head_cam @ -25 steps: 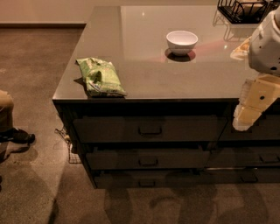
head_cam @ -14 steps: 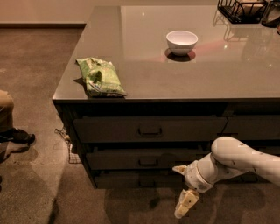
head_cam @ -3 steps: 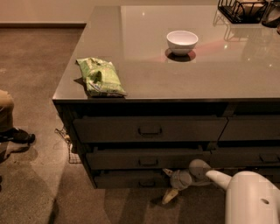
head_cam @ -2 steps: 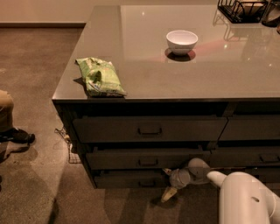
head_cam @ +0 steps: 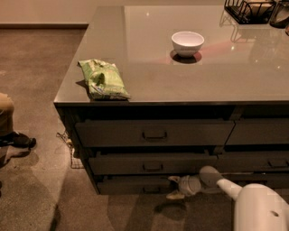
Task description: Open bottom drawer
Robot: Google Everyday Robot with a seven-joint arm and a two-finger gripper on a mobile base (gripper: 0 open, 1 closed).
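Note:
The bottom drawer (head_cam: 131, 185) is the lowest, shallowest dark grey-brown front of the left stack, just above the floor. Its small handle lies just left of where my gripper is and I can make it out. My gripper (head_cam: 174, 187) reaches in from the lower right on a white arm (head_cam: 253, 205) and sits by the drawer front just right of its handle, one pale finger above and one below. The drawer front looks flush with the cabinet.
Two taller drawers (head_cam: 153, 133) (head_cam: 151, 163) sit above, a second stack (head_cam: 262, 135) to the right. On the counter (head_cam: 149, 81) lie a green bag (head_cam: 103, 79), a white bowl (head_cam: 187, 43) and a black wire rack (head_cam: 250, 9). A person's shoe (head_cam: 18, 140) rests on the floor at left.
The gripper has stayed just right of the bottom drawer's centre over the last second, shifting only slightly. The drawer front has not visibly moved.

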